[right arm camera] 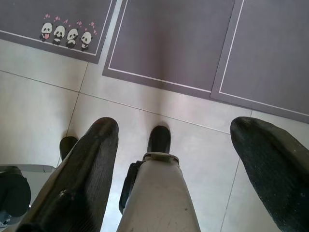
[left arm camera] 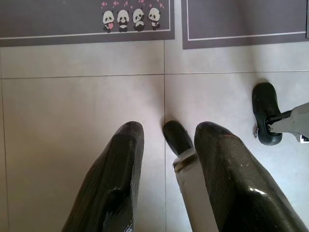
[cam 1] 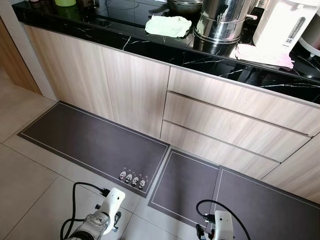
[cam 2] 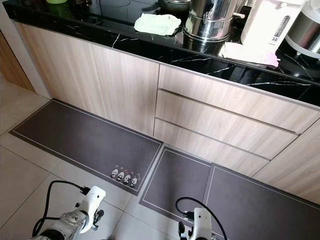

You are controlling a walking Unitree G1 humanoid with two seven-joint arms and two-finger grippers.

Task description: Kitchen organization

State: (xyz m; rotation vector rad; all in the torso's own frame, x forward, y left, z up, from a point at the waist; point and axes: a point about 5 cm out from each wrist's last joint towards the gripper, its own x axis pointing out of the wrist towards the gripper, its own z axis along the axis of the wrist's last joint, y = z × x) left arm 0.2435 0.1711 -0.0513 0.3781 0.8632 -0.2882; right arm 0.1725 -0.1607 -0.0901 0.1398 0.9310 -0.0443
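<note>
On the far black desk stand one steel pot and one white water boiler, both stiff, probably heavy and slick, best taken by their handles. Two cloths lie there, a pale green one left and a pink one right; soft and light, they would pinch anywhere. Both arms hang low over the floor, left tool and right tool apart and empty.

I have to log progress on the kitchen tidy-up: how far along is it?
Nothing looks done yet. The green cloth and pink cloth lie loose on the black counter beside the steel pot and white kettle. Nothing is in hand: the left claw and right claw hang open and empty over the floor tiles.
</note>
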